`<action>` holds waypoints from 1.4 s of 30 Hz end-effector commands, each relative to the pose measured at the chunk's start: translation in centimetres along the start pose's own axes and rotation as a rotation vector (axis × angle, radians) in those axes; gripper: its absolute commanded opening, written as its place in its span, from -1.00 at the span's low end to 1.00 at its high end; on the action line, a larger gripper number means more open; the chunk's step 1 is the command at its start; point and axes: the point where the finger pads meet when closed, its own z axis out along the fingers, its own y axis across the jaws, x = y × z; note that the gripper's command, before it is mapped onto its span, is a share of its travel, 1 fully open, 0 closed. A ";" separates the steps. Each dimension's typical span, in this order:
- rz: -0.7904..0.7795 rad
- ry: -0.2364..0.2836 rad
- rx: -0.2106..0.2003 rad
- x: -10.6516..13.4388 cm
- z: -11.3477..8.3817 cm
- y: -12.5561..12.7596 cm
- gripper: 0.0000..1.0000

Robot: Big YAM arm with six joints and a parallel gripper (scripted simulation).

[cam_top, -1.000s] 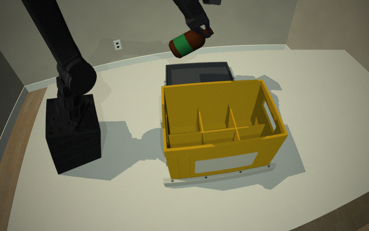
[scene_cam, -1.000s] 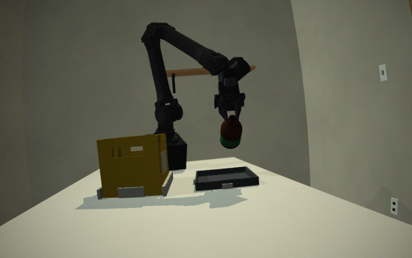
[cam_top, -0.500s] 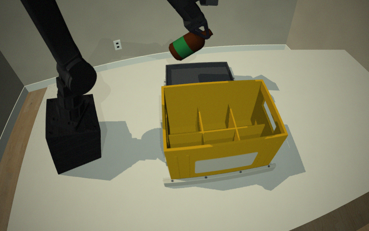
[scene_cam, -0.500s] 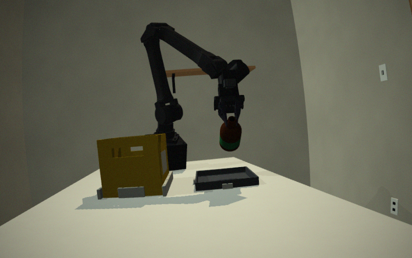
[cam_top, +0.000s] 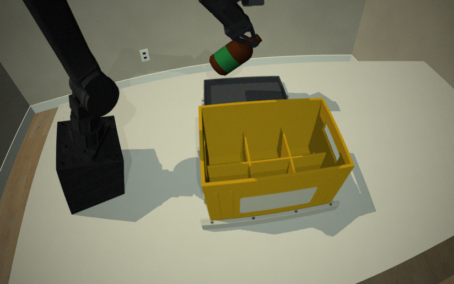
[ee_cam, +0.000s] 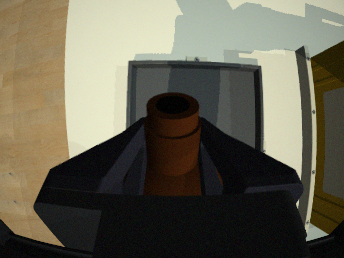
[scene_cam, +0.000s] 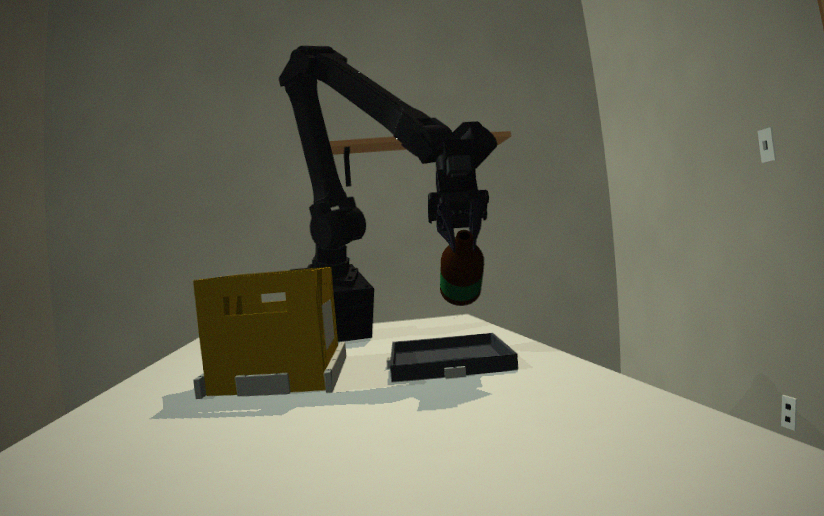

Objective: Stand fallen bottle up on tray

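High in the top view, the bottle (cam_top: 231,57) (scene_cam: 462,273) (ee_cam: 173,150) is held clear of the tray (cam_top: 241,78) (scene_cam: 453,371) (ee_cam: 195,64), its neck clamped between the jaws (cam_top: 253,42) (scene_cam: 463,240). The body hangs below them, toward lower left; its long axis is slanted, mouth pointed upper right. Righting seems needed before lowering.

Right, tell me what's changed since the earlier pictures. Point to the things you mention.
The bottle (cam_top: 230,57) (scene_cam: 461,273) (ee_cam: 172,150) has tipped slightly more upright in the air: its base has swung down a little, its neck barely shifting. Nothing was newly grasped or released; the gripper (cam_top: 253,42) (scene_cam: 463,243) (ee_cam: 172,126) stays shut on the neck. The crate (cam_top: 261,200) (scene_cam: 261,346) (ee_cam: 327,200) and tray (cam_top: 242,78) (scene_cam: 456,365) (ee_cam: 195,64) look unmoved.
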 end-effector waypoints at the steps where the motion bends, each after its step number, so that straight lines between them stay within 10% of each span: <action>1: 0.011 -0.062 -0.047 -1.6 -1.3 1.2 -1.00; 42: 0.020 -0.085 -0.053 -2.4 -1.6 1.6 -1.00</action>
